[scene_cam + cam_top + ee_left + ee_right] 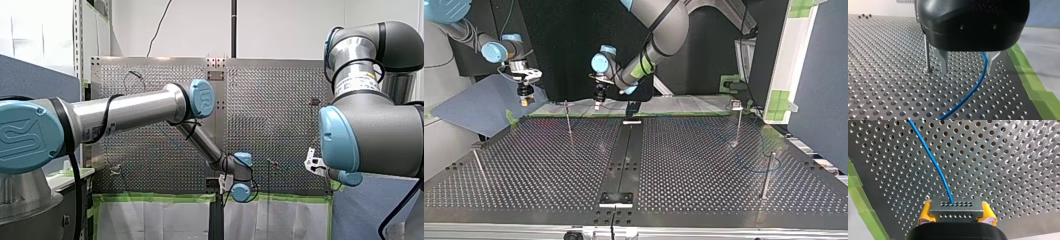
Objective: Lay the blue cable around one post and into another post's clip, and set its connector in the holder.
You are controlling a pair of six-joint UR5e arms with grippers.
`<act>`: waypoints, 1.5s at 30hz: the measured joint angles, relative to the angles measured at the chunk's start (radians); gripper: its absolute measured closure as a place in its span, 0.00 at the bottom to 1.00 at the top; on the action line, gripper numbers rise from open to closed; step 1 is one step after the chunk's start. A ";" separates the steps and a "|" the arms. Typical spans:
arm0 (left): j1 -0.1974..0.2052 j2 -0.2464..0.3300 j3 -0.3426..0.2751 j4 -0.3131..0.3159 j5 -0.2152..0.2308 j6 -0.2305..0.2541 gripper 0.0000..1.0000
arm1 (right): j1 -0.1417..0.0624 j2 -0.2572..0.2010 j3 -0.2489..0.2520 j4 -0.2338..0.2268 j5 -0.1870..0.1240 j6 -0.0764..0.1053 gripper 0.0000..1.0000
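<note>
Perforated metal worktop (pixel 885 75) lies beneath a blue cable (pixel 935 167), whose dark grey connector (pixel 956 210) is pinched between the yellow pads of my right gripper (pixel 957 213). Further along, the cable rises off the worktop and passes between the spread fingers of my left gripper (pixel 966 71), close to the pale finger and not clamped. A thin metal post (pixel 927 55) stands to one side of the cable, just beyond the metal finger, and green tape (pixel 1030 82) edges the worktop on the cable's other side.
</note>
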 joint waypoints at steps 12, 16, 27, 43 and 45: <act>0.010 0.000 0.022 0.001 -0.004 0.037 0.25 | 0.001 0.000 0.000 0.001 0.000 0.000 1.00; 0.016 0.000 0.018 -0.001 0.000 0.016 0.25 | 0.003 0.000 0.000 0.001 0.000 0.000 1.00; 0.027 0.000 0.011 -0.001 0.000 0.005 0.38 | 0.005 0.000 0.000 0.002 0.000 0.000 1.00; 0.026 0.000 0.008 -0.001 0.012 0.000 0.71 | 0.006 0.000 0.000 0.002 0.000 0.000 1.00; 0.026 0.000 0.005 0.000 0.016 0.000 0.71 | 0.006 0.000 0.000 0.002 0.000 0.000 1.00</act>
